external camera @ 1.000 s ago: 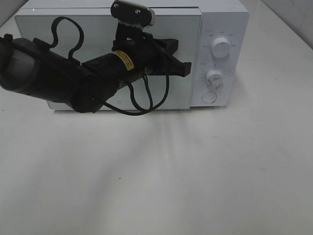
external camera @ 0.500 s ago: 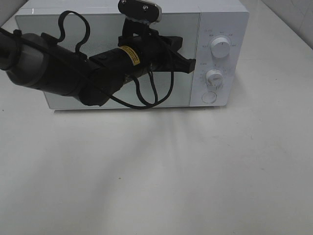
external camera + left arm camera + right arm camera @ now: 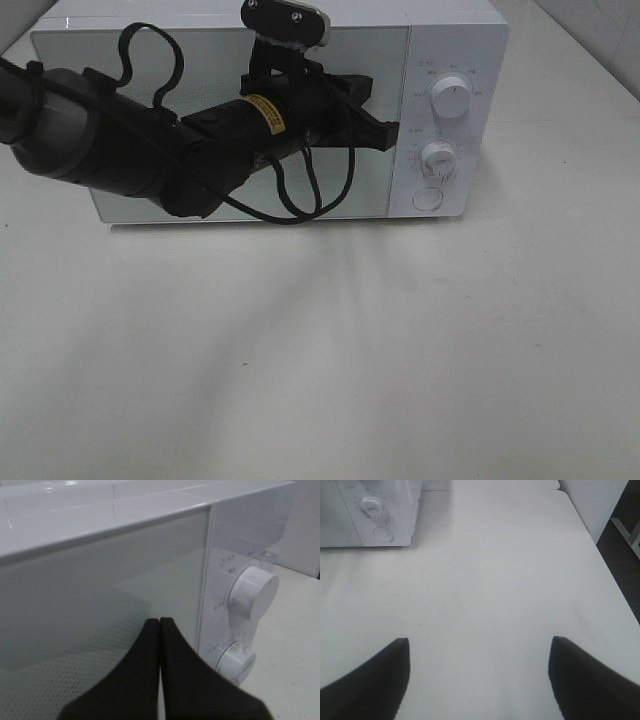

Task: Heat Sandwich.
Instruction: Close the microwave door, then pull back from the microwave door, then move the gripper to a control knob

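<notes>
A white microwave stands at the back of the table with its glass door closed. My left gripper is shut and empty, its tips at the door's right edge next to the control panel. In the left wrist view the shut fingertips sit before the door, beside the upper knob and the lower knob. The knobs also show in the high view, above a round button. My right gripper is open over bare table, outside the high view. The sandwich is hidden.
The white table spreads in front of the microwave. In the right wrist view the table's right edge drops off to a dark floor, and the microwave's lower knob and button show far off.
My left arm rose and moved right toward the control panel between one second and half a second ago. It has stayed nearly still since then.
</notes>
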`<action>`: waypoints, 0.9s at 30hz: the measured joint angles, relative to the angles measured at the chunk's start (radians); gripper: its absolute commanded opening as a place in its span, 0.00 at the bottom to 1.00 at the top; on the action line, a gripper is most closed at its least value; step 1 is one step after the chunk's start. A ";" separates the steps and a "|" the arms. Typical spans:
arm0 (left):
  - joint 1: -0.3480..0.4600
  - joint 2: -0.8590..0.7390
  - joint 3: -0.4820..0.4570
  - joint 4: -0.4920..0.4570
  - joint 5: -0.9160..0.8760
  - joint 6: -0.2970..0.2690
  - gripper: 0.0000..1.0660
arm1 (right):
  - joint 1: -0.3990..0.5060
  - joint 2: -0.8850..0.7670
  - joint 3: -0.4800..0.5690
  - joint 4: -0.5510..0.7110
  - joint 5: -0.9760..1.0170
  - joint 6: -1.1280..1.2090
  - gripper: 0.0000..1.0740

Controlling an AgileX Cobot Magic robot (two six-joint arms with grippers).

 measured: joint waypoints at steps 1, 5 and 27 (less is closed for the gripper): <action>0.002 -0.003 0.012 -0.005 -0.002 0.000 0.00 | 0.000 0.000 0.000 0.000 0.000 0.000 0.69; 0.007 -0.025 0.070 -0.034 -0.025 0.000 0.00 | 0.000 0.000 0.000 0.000 0.000 0.000 0.69; -0.120 -0.249 0.288 -0.069 0.200 -0.001 0.94 | 0.000 0.000 0.000 0.000 0.000 0.000 0.69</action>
